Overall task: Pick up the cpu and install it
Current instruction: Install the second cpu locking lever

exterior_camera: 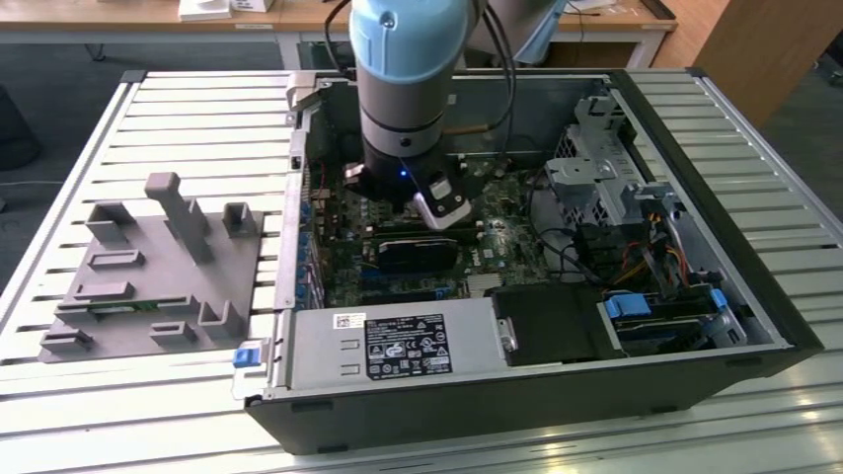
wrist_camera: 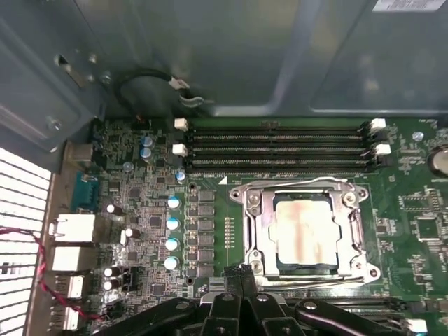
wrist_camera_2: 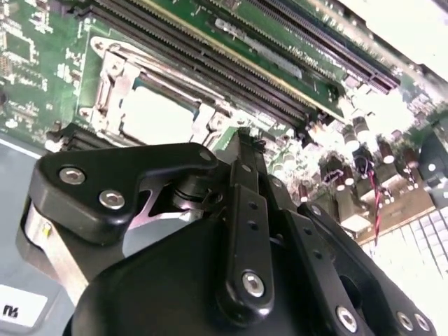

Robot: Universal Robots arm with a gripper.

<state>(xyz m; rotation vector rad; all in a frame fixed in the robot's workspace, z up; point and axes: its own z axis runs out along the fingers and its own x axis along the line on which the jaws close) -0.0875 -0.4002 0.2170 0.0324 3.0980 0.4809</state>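
Chip (wrist_camera: pixel 302 234) sits inside the socket frame (wrist_camera: pixel 306 187); tool (wrist_camera: pixel 241 271), fingers together and empty, hovers just beside it; rise straight.

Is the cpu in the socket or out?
In: the cpu lies flat inside the socket frame in both wrist views, apart from the claw.

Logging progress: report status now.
Gripper shut, empty, hovering beside the socket. Cpu seated in socket frame. Nothing in the way.

The gripper (wrist_camera_2: pixel 246 150) hides the cpu's (wrist_camera_2: pixel 155 115) near edge in the second wrist view.
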